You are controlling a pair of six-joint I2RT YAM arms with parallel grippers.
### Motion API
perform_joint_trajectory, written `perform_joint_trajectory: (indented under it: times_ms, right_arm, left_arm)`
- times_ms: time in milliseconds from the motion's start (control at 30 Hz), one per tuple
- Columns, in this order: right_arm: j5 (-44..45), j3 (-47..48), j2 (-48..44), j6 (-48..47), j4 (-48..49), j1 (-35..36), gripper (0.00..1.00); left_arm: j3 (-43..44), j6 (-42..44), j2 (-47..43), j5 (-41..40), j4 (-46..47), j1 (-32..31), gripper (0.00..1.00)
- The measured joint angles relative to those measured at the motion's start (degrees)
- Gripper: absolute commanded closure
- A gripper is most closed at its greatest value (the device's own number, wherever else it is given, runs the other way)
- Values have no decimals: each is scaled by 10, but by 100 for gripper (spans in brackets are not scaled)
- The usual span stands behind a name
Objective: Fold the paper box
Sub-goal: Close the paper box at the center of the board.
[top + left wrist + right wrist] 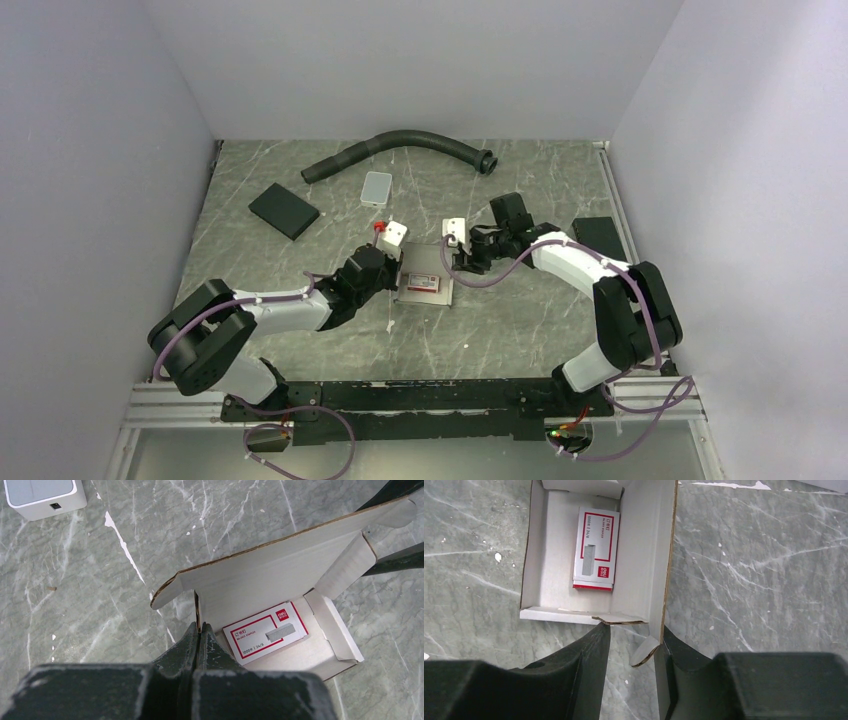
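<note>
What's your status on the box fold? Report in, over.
Left claw shut on the paper box wall. Right claw open around the lid's corner. Lid up, staple packet inside. Nothing blocking.

A curved black hose (410,135) lies at the back of the marble table (500,330). Near it sits a light grey tile (377,187). A black pad (284,210) lies to the left and another pad (597,233) to the right.

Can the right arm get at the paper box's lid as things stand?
Probably yes. The right gripper is open, with the corner tab of the paper box's upright lid between its fingers and nothing blocking. The left gripper pinches a side wall, clear of it.
</note>
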Motion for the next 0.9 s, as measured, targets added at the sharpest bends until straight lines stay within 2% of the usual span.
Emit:
perform_joint_trajectory:
  times_ms: [467,900]
  right_arm:
    - [1,2,5,0,-3,17,72]
    - [0,2,6,-31,-18,33,77]
  left_arm:
    - [0,0,1,-1,-1,1,100]
    - [0,0,1,-5,-1,1,100]
